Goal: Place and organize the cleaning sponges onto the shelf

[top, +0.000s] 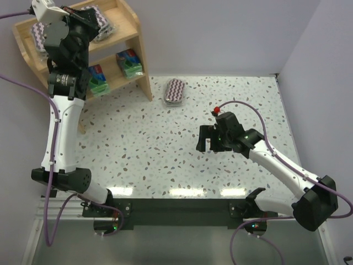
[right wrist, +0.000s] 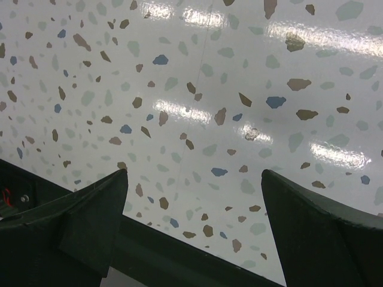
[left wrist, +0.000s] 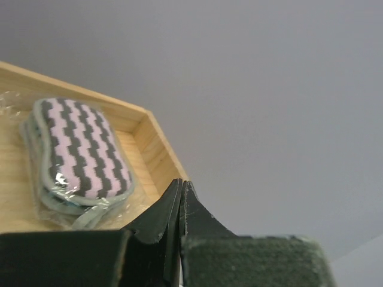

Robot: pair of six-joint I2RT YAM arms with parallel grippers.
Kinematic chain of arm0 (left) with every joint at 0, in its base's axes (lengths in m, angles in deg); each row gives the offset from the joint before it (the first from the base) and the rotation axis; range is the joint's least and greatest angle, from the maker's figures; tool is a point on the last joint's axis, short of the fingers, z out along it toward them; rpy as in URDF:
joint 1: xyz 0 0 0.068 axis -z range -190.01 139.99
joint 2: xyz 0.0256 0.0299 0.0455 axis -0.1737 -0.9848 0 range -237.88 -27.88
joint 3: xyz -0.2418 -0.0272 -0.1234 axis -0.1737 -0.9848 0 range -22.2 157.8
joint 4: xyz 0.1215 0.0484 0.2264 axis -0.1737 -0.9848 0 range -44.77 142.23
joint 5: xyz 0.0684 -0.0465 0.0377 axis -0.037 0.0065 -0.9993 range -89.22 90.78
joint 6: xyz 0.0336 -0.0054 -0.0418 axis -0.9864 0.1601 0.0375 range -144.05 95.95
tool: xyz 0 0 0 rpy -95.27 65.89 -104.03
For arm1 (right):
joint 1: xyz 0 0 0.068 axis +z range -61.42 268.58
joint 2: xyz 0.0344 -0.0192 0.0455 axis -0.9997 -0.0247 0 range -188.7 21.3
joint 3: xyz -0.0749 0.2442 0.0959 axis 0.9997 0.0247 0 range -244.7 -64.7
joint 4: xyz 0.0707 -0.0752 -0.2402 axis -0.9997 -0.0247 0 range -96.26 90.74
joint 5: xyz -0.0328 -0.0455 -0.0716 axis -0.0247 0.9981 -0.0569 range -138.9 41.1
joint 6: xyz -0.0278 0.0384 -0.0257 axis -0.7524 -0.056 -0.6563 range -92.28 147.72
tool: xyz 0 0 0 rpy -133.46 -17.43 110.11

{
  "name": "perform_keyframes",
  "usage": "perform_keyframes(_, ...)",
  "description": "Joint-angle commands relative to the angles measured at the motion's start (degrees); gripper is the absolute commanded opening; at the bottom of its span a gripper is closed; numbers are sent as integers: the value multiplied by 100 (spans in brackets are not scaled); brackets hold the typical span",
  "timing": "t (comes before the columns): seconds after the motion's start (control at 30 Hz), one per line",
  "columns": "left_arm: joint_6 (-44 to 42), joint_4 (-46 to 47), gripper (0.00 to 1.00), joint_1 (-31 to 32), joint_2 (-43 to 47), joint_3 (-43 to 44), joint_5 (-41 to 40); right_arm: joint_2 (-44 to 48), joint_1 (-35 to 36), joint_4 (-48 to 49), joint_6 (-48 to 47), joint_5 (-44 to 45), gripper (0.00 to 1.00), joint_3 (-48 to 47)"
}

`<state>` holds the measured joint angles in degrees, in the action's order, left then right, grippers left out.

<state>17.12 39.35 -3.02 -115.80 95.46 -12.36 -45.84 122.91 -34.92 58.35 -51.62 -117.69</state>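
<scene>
1. Your left fingers (left wrist: 158, 224) are pressed fully together and hold nothing, up over the top board of the shelf (top: 126, 21).
2. A zigzag sponge pack (left wrist: 78, 152) lies flat on that board just beside their tips, close to the raised corner rim.
3. From above, a second zigzag pack (top: 105, 27) sits on the same board, partly hidden by the left arm (top: 63, 127).
4. Two green-blue packs (top: 130, 63) (top: 98, 79) rest on a lower tier.
5. A third zigzag pack (top: 176, 91) lies on the speckled surface (top: 138, 149), near the shelf's right leg.
6. Your right fingers (right wrist: 90, 221) are spread wide with nothing between them, above the surface and well apart from that pack.
</scene>
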Motion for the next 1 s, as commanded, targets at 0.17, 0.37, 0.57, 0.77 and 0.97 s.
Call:
perform_keyframes(0.17, -636, -1586, 0, -66, -524, 688, -1189, 86, -40, 217, -57, -106, 96, 122)
perform_keyframes(0.37, -532, -1312, 0, -424, -612, 545, -997, 165, -49, 200, -84, -71, 96, 184)
perform_keyframes(0.57, -461, -770, 0, -672, -481, -6, -734, 183, -75, 200, -119, -44, 96, 281)
perform_keyframes(0.77, -48, -979, 0, -1164, -1034, 459, 426, 165, -75, 217, -136, -71, 96, 263)
perform_keyframes(0.97, 190, -496, 0, -1322, -1227, 292, 1067, 174, -84, 191, -154, -44, 96, 281)
